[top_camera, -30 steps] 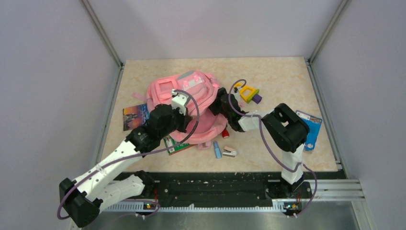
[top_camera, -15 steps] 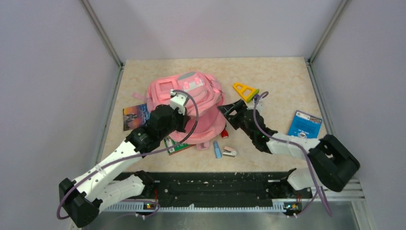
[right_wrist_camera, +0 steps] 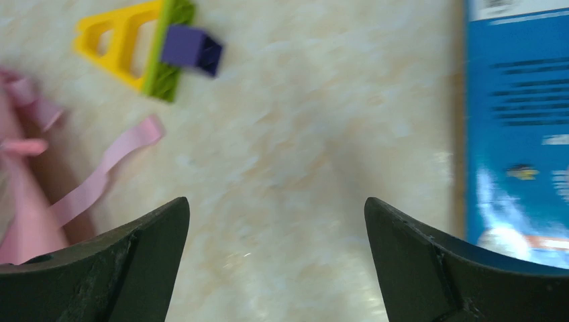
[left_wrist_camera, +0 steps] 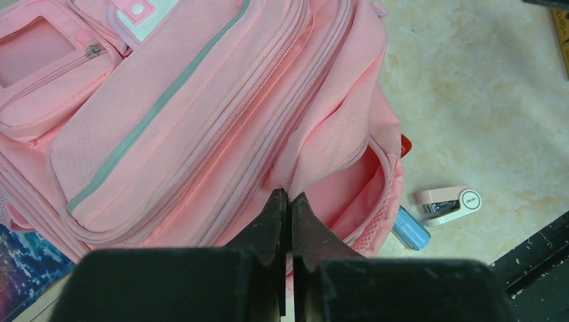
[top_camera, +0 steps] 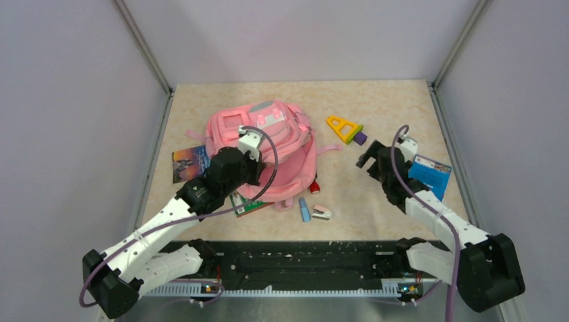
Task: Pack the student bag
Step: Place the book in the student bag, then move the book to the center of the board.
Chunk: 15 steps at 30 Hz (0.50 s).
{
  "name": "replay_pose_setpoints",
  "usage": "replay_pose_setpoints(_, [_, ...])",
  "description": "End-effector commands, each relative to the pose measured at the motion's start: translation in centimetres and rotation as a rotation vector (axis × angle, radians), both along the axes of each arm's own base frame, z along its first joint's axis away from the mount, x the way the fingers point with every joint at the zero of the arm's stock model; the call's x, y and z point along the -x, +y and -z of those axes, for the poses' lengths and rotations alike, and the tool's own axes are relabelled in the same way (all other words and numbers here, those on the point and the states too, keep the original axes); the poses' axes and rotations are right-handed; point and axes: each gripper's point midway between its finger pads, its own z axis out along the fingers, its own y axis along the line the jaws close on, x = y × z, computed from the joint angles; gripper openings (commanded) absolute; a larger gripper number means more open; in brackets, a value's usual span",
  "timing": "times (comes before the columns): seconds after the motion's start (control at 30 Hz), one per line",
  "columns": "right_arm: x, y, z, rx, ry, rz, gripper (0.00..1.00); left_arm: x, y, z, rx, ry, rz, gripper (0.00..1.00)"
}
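The student bag (top_camera: 288, 133) is laid flat on the table (top_camera: 389, 107), left of its middle, with its opening on the near right side. Left of the bag a picture card (top_camera: 189, 163) is seen, and a green book (top_camera: 247, 203) is tucked partly under the bag's near edge. The left gripper (left_wrist_camera: 289, 196) is kept where it was a second ago. Its fingers are pressed together on a fold of the bag's rim, which is puckered at their tips, so the opening is held up. Just off the bag's near right corner a blue tube (top_camera: 304, 210) and a small stapler (top_camera: 321, 213) are left unpacked. Farther right of the bag a yellow triangle toy (top_camera: 342, 126) with a purple block (top_camera: 360, 138) is lying. The right gripper (right_wrist_camera: 275, 201), placed at the bag's right side a second ago, is now drawn well away to the right. It is held over bare table between the toy and a blue booklet (top_camera: 433, 174), with its fingers spread wide and nothing between them. A fresh pickup is probably being set up, since most items are not yet packed.
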Motion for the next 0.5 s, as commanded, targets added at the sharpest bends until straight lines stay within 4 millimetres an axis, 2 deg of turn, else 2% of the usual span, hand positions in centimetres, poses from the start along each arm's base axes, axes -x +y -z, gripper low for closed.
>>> replay_pose_setpoints(0.0, [1.2,-8.1,-0.6,0.152,0.074,0.155,0.99,-0.9,-0.8,-4.2,0.109,-0.103,-0.010,0.00])
replay_pose_setpoints(0.13, [1.7,-14.2,-1.4,0.170,0.045,0.337,0.99,-0.9,-0.9,-4.1,0.107,-0.099,-0.008,0.00])
replay_pose_setpoints(0.3, [3.1,-20.7,0.6,0.099,0.106,0.527,0.99,-0.9,-0.8,-3.9,0.102,-0.092,-0.014,0.00])
replay_pose_setpoints(0.4, [4.3,-23.3,1.8,0.086,0.147,0.605,0.99,-0.9,-0.6,-4.0,0.101,-0.094,-0.019,0.00])
replay_pose_setpoints(0.47, [4.7,-23.9,2.6,0.063,0.157,0.626,0.99,-0.8,-0.7,-4.1,0.105,-0.096,-0.015,0.00])
